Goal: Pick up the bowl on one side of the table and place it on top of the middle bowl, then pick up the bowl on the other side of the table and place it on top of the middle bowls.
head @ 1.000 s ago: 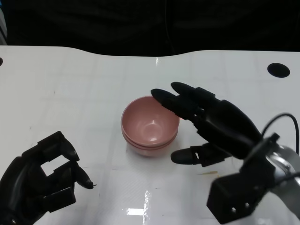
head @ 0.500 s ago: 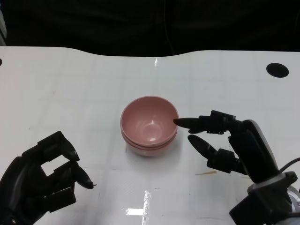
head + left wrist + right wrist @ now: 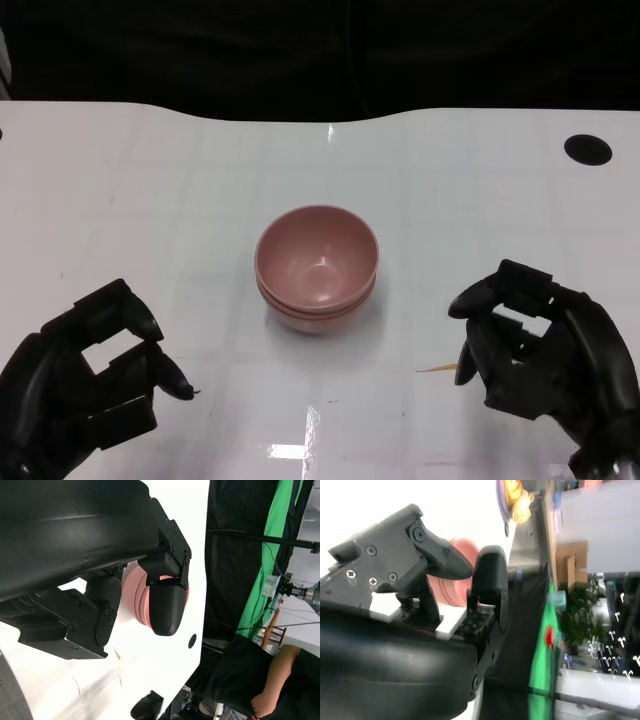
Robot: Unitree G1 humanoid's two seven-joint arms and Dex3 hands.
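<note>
Pink bowl stack at the centre of the white desk, upright, nested; three rims apparent in the left wrist view, so both stacking steps judged complete. No other bowl visible on either side of the stack.

Left robot hand: near the front desk edge, well left of the stack, fingers curled in, holding nothing. Right robot hand: well right of the stack and nearer the front edge, fingers curled in, empty, clear of the bowls.

Handling judgement: smooth matte finish, thin walls, probably light rigid plastic or melamine. Low breakage risk, yet slippery under hard black fingers. Nested bowls liable to lift together or slide apart if taken by one rim only.

Recommended hold: top rim, thumb outside the wall and fingers inside, or a cupping hold on opposite sides of the stack just under the lip. Moderate squeeze only; light load liable to tip or skid across the glossy desk.

Small orange fleck on the desk between the stack and the right robot hand; nature not discernible.
</note>
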